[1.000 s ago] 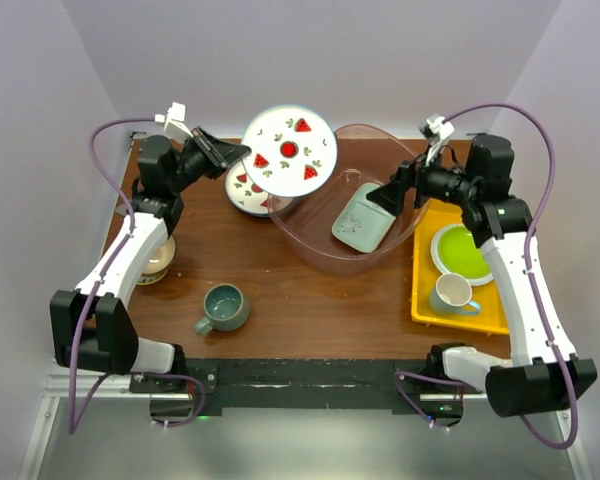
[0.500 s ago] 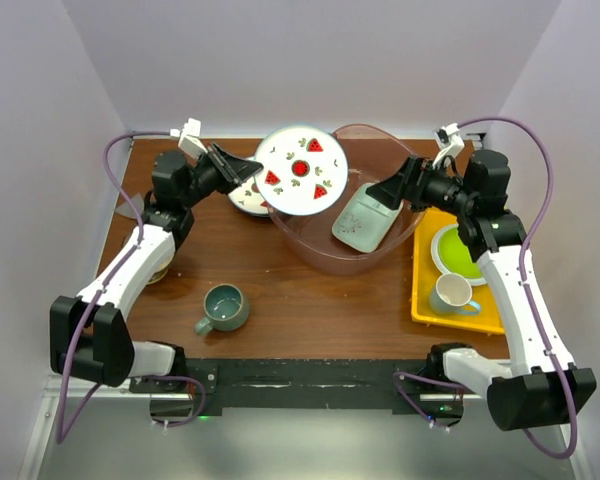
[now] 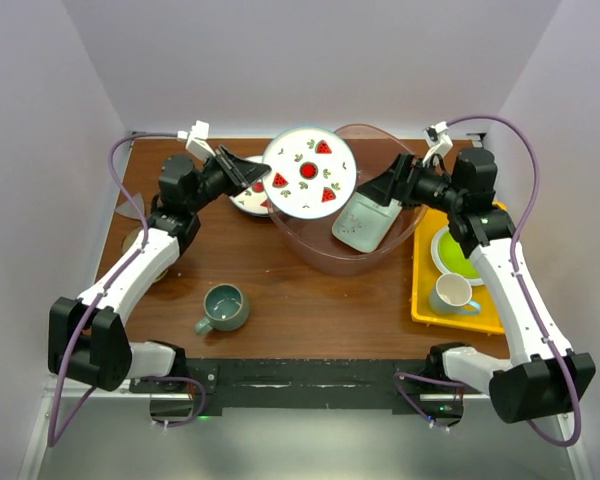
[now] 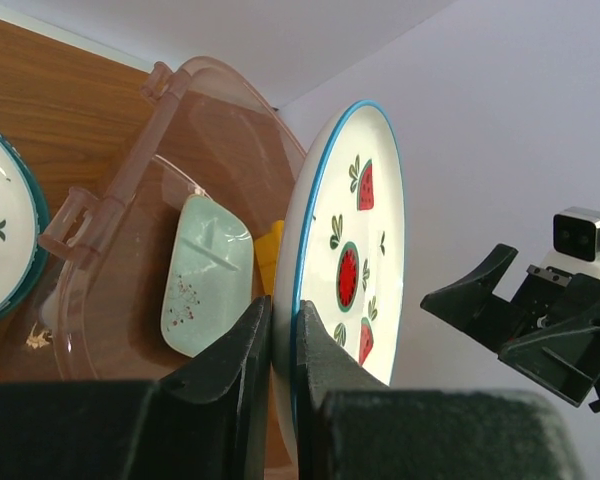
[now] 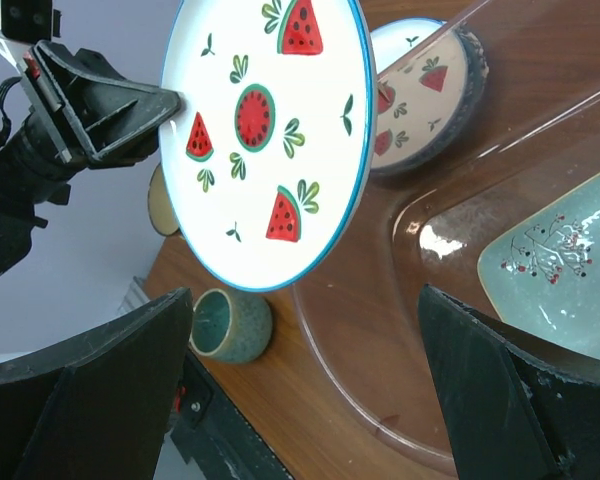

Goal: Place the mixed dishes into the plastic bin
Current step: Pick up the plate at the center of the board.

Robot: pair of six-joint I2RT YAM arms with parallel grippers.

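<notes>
My left gripper (image 3: 258, 178) (image 4: 284, 330) is shut on the rim of a white plate with watermelon motifs (image 3: 309, 172) (image 4: 345, 270) (image 5: 265, 130). The plate is held on edge in the air over the left rim of the plastic bin (image 3: 310, 242) (image 4: 110, 190). A mint squarish dish (image 3: 365, 222) (image 4: 208, 275) (image 5: 560, 270) lies inside the bin. My right gripper (image 3: 380, 190) (image 5: 305, 295) hangs open and empty above the bin, to the right of the plate. A stack of similar plates (image 3: 246, 198) (image 5: 420, 90) sits left of the bin. A grey-teal mug (image 3: 224, 307) (image 5: 225, 325) stands near the front.
A yellow tray (image 3: 425, 300) at the right carries a lime-green plate (image 3: 462, 250) and a white mug (image 3: 452, 292). A yellowish bowl (image 3: 133, 240) sits partly hidden under my left arm near the table's left edge.
My left arm has carried the watermelon plate rightward and a little lower, to above the bin's left rim. The right gripper has shifted slightly left, still open.
</notes>
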